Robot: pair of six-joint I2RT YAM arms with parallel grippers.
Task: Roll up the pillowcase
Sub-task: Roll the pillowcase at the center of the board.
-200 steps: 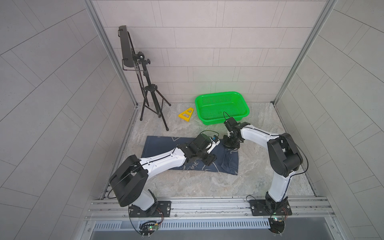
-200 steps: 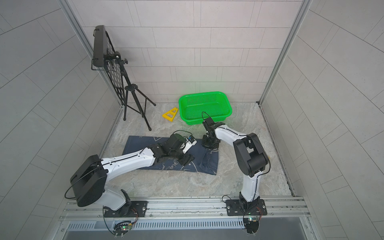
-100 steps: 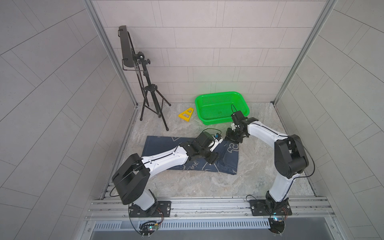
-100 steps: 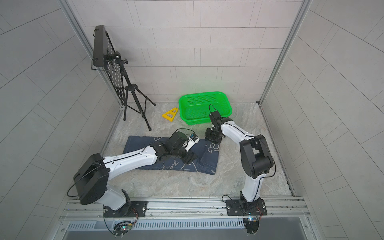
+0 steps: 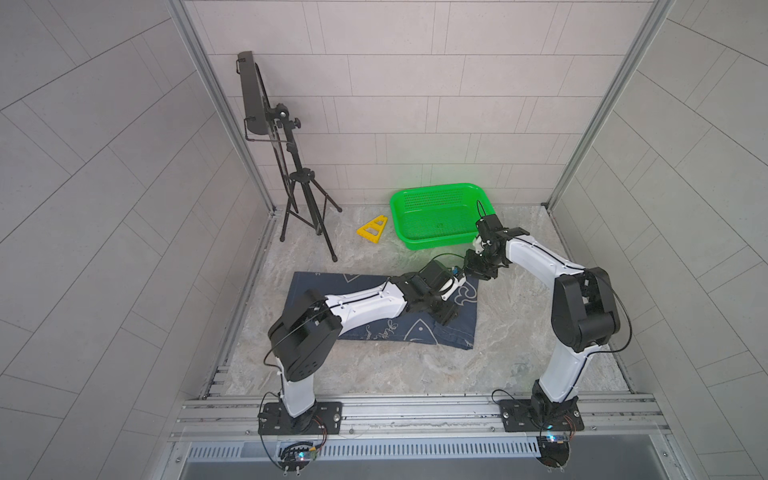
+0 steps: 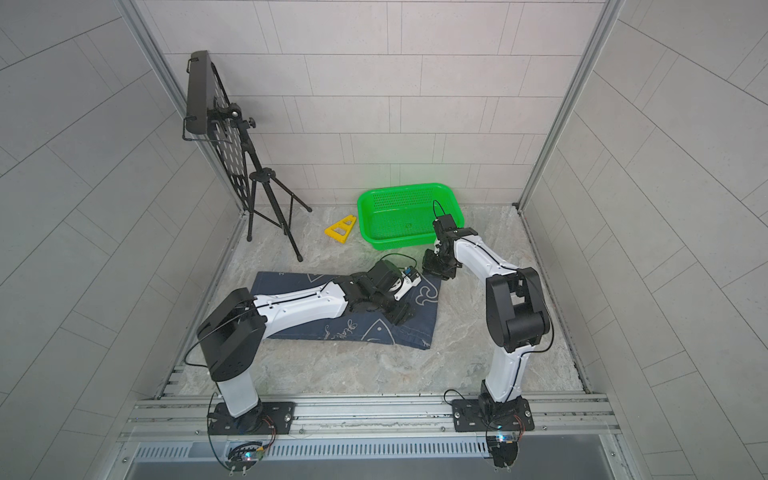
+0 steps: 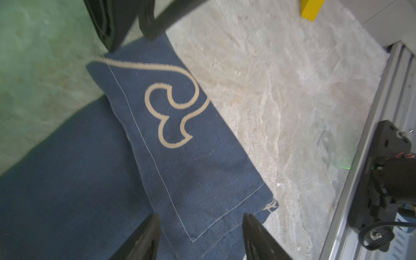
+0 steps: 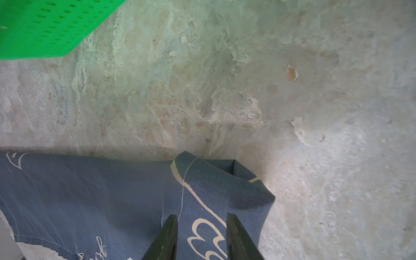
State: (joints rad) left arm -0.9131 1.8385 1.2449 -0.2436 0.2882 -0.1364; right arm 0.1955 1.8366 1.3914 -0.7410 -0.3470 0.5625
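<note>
Since a second ago the right arm has swung out from over the cloth toward its far right corner and parted its jaws; the left arm has shifted to the right. The pillowcase (image 5: 415,332) lies on the desk (image 5: 374,374), its right end already folded over in a strip, with the left arm stretched across it. The left gripper (image 7: 200,221) hovers with jaws wide over the near right corner (image 7: 193,238), holding nothing. The right gripper (image 8: 201,217) stands at the far right corner (image 8: 216,177), which is rumpled and doubled over. Its jaws are narrowly apart above the cloth, and nothing looks pinched.

The corners start uneven, so the roll could skew into a cone. A pinch on the doubled corner may catch one layer and slip. The green basket (image 5: 436,203) nearby leaves the right wrist little room.
</note>
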